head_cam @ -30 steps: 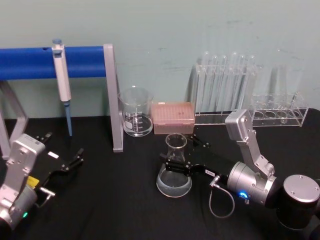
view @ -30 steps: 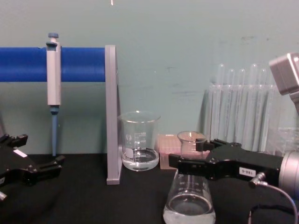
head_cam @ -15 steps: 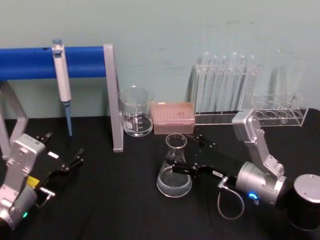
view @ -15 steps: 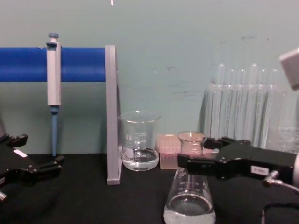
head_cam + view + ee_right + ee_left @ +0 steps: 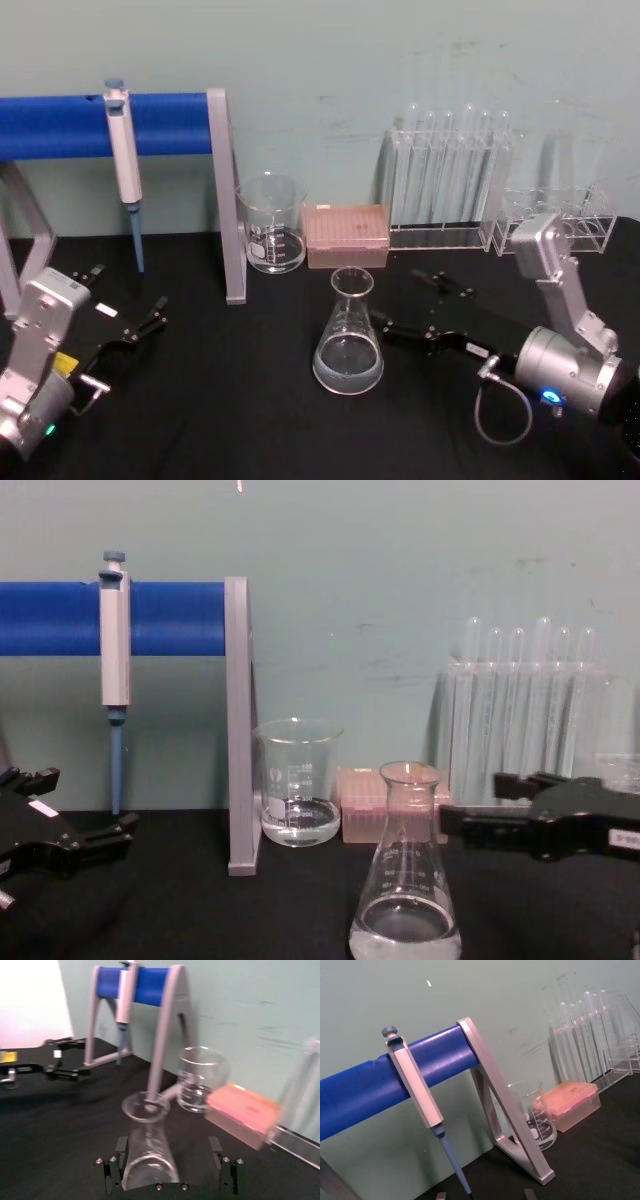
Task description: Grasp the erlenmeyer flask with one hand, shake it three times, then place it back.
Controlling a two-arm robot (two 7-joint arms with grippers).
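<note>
The erlenmeyer flask (image 5: 348, 335) (image 5: 405, 880) stands upright on the black table with a little clear liquid in it, and nothing holds it. My right gripper (image 5: 405, 303) (image 5: 472, 805) is open just to the flask's right, at neck height, its fingertips clear of the glass. In the right wrist view the flask (image 5: 147, 1145) sits straight ahead between the spread fingers (image 5: 112, 1172). My left gripper (image 5: 125, 295) (image 5: 90, 800) rests open at the table's left edge, far from the flask.
Behind the flask stand a glass beaker (image 5: 272, 225) and a pink tip box (image 5: 346, 235). A rack of test tubes (image 5: 450, 180) and a second clear rack (image 5: 560, 220) line the back right. A pipette (image 5: 125, 160) hangs on the blue-barred stand (image 5: 60, 125) at left.
My right gripper has let go of the flask's neck and pulled back to the right. The flask stays where it stood. The left arm has not moved.
</note>
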